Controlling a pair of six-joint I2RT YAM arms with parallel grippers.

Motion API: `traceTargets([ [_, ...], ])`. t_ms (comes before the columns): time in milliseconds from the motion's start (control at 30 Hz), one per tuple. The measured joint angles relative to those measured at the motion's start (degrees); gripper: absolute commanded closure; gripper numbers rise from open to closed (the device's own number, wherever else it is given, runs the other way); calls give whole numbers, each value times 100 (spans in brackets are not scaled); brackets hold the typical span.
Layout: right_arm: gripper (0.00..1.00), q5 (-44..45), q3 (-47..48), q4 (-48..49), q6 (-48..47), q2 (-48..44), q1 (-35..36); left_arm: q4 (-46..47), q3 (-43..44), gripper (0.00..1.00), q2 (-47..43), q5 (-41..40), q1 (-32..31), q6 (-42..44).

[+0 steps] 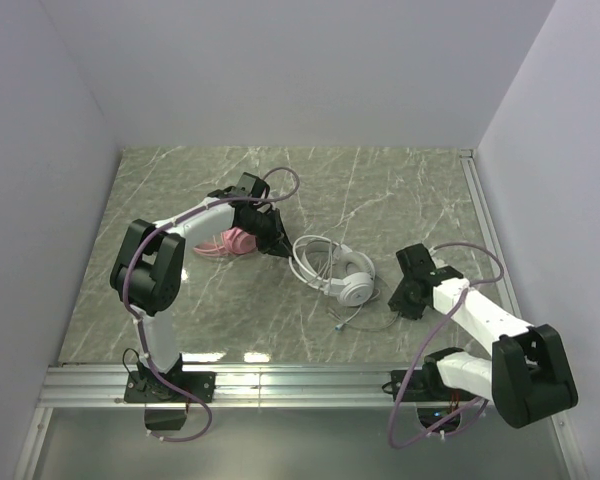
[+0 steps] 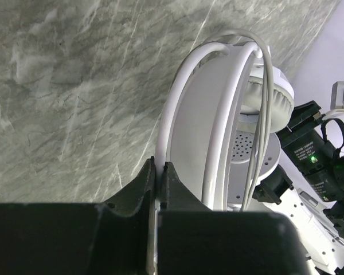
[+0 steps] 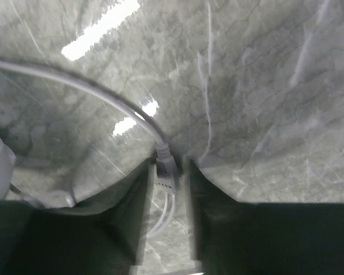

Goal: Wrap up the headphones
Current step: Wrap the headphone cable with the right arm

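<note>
The white headphones (image 1: 352, 282) lie mid-table, headband toward the left. My left gripper (image 1: 273, 243) is shut on the thin white headband; in the left wrist view (image 2: 159, 166) the band (image 2: 183, 86) runs between the closed jaws, with a grey cushion (image 2: 269, 103) behind. The pink headphones (image 1: 232, 241) lie just left of that gripper, partly hidden by the arm. My right gripper (image 1: 398, 300) is low at the white headset's right. In the right wrist view it (image 3: 167, 163) stands open around the cable's grey plug (image 3: 167, 172), with a gap on the right side. The cable (image 3: 103, 94) curves away to the left.
Loose cable (image 1: 355, 318) trails on the marble table in front of the white headset. An aluminium rail (image 1: 300, 380) runs along the near edge and another (image 1: 485, 230) along the right side. White walls close in the left, back and right. The right arm (image 2: 309, 154) shows beyond the headset.
</note>
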Motion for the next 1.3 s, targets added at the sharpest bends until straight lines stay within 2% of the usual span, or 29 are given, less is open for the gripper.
traceTargets([
  [133, 85, 0, 151, 26, -63, 247, 0, 9, 0, 99, -2, -11, 0, 63],
  [300, 93, 4, 575, 17, -267, 555, -57, 4, 0, 99, -2, -122, -61, 188],
  [667, 95, -44, 2006, -168, -1117, 247, -271, -446, 608, 100, 9, -949, -457, 496],
  [967, 94, -833, 2865, -452, -1659, 59, -260, -717, 931, 99, 13, -1438, -614, 629],
  [1167, 94, -1392, 3084, -621, -1668, -42, 20, -789, 994, 100, 13, -1873, -761, 619],
  [1300, 94, -1556, 3147, -693, -1539, -201, 586, -769, 992, 99, 13, -1980, -782, 542],
])
